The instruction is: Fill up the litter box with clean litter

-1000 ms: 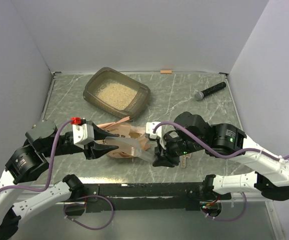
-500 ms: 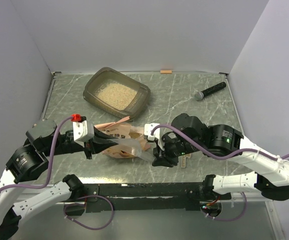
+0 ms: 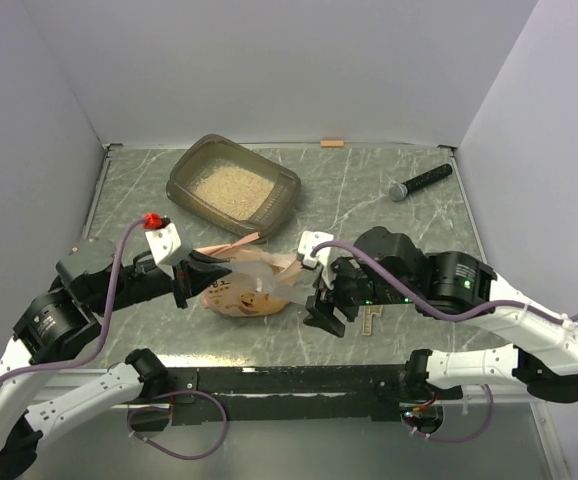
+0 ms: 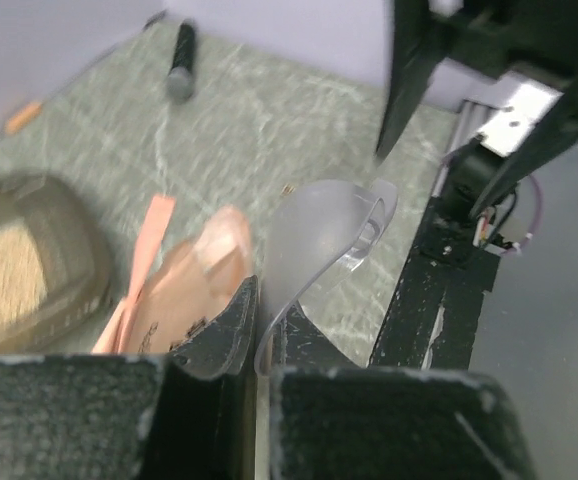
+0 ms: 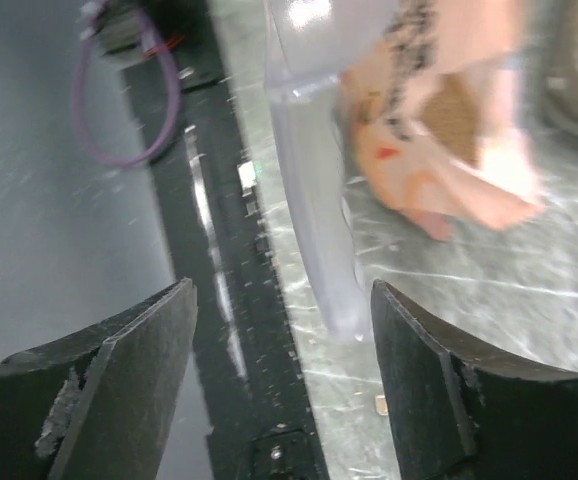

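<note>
The litter box (image 3: 284,186) stands at the back left with beige litter (image 3: 231,186) in it, and it shows at the left edge of the left wrist view (image 4: 64,225). The orange-pink litter pouch (image 3: 231,296) lies between the grippers; it also shows in the left wrist view (image 4: 194,290) and the right wrist view (image 5: 439,120). My left gripper (image 3: 201,278) (image 4: 259,305) is shut on the rim of a translucent plastic scoop (image 3: 261,278) (image 4: 314,230) above the pouch. My right gripper (image 3: 321,312) (image 5: 281,300) is open, and the scoop's handle (image 5: 314,200) ends between its jaws without touching them.
A black microphone-like stick (image 3: 419,181) lies at the back right and shows in the left wrist view (image 4: 181,65). A small orange tab (image 3: 332,144) lies against the back wall. A torn pink strip (image 3: 237,243) lies by the pouch. The black mounting rail (image 3: 299,378) runs along the near edge.
My right gripper has opened off the scoop's handle and moved a little toward the back wall. My left gripper has shut on the scoop over the pouch.
</note>
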Controlling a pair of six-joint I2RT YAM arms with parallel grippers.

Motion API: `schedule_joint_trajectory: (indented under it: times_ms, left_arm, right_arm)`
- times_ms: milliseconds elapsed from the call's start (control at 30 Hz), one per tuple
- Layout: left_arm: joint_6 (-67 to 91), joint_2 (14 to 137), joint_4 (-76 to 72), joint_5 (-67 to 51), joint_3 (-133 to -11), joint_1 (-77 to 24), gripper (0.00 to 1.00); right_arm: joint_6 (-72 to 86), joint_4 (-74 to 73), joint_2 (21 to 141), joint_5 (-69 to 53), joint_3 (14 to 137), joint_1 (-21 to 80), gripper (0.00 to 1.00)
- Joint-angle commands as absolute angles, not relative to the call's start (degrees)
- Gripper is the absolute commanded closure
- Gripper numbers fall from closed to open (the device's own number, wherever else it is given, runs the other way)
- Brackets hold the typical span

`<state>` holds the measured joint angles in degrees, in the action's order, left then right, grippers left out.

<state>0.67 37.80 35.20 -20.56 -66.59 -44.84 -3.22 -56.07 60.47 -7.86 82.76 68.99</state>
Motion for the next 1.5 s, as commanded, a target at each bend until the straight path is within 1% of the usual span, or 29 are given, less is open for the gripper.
schedule_joint_trajectory:
  times_ms: [0, 167, 267, 400, 500, 700, 733, 833, 867, 900, 967, 1000, 1067, 1167, 1200, 1233, 1300, 1333, 1400, 1433, 1467]
  left_arm:
    - [7.81, 40.16, 39.28, -9.17, -70.04, -44.91, 0.99]
    - [15.54, 44.11, 45.52, -3.43, -75.05, -44.82, 0.99]
    - [18.44, 44.91, 47.01, -4.21, -78.3, -44.82, 0.99]
    - [21.18, 44.74, 49.74, -3.87, -82.87, -44.82, 0.99]
    - [22.94, 42.9, 49.66, -3.87, -83.76, -44.82, 0.99]
    - [23.82, 38.5, 45.71, -0.35, -79.9, -44.91, 0.99]
    - [23.56, 38.24, 45.01, -0.35, -79.54, -44.91, 0.99]
    - [22.95, 37.71, 40.89, -0.96, -77.52, -44.74, 0.99]
    - [22.77, 37.71, 39.65, -1.23, -77.08, -44.82, 0.99]
    - [22.59, 37.97, 38.68, -1.75, -76.38, -44.82, 0.99]
    - [21.36, 39.54, 36.48, -2.72, -75.85, -44.82, 0.99]
    - [21.1, 40.25, 35.69, -4.03, -75.07, -44.82, 0.99]
    - [20.22, 42.09, 32.89, -5.97, -74.18, -44.82, 0.99]
    - [18.2, 43.77, 29.2, -8.34, -72.6, -44.56, 0.99]
    - [17.76, 44.03, 28.05, -9.31, -71.55, -44.13, 0.99]
    - [17.32, 44.99, 27.08, -12.54, -71.11, -43.6, 0.99]
    - [16.96, 46.05, 24.27, -17.55, -69.53, -40.36, 0.99]
    - [17.14, 46.84, 22.78, -23.06, -68.65, -38.69, 0.99]
    - [17.84, 47.46, 18.4, -30.03, -65.68, -32.02, 0.99]
    - [18.62, 47.9, 17.06, -36.58, -64.7, -29.82, 0.99]
    - [18.89, 47.99, 15.75, -38.91, -63.64, -25.97, 0.99]
  right_arm:
    - [-2.02, -52.91, 57.39, 2.8, 82.18, 69.43, 0.2]
    - [-6.15, -47.04, 56.87, 10.01, 78.05, 69.7, 0.16]
    - [-8.78, -41.69, 55.73, 13.09, 73.32, 69.78, 0.14]
    - [-9.32, -34.83, 53.62, 14.32, 71.37, 69.61, 0.12]
    - [-5.82, -27.98, 52.56, 10.29, 70.84, 68.47, 0.12]
    - [-0.63, -14.96, 53.96, 5.28, 72.33, 67.15, 0.12]
    - [-0.18, -11.2, 54.4, 4.4, 72.59, 65.93, 0.12]
    - [5.7, -4.51, 56.77, -4.36, 73.39, 61.54, 0.11]
    - [7.89, -2.66, 57.47, -7.18, 73.74, 57.61, 0.11]
    - [11.22, -0.64, 58.52, -12.17, 73.31, 56.0, 0.11]
    - [13.7, 6.46, 58.8, -15.45, 71.12, 52.32, 0.11]
    - [16.93, 8.42, 58.97, -19.65, 70.41, 51.16, 0.11]
    - [19.76, 13.77, 58.98, -22.92, 67.78, 47.74, 0.11]
    - [23.37, 17.48, 58.1, -26.36, 63.38, 44.48, 0.11]
    - [25.55, 20.27, 57.66, -27.24, 62.24, 41.6, 0.11]
    - [26.62, 21.52, 57.48, -29.42, 59.62, 40.18, 0.11]
    - [29.86, 25.99, 57.22, -31.72, 57.05, 35.97, 0.11]
    - [30.49, 27.06, 57.04, -32.95, 54.95, 34.73, 0.11]
    - [31.29, 28.82, 56.52, -33.92, 53.09, 32.97, 0.11]
    - [31.38, 29.0, 56.25, -34.27, 51.69, 31.39, 0.11]
    - [31.2, 29.0, 55.81, -34.97, 51.07, 30.77, 0.11]
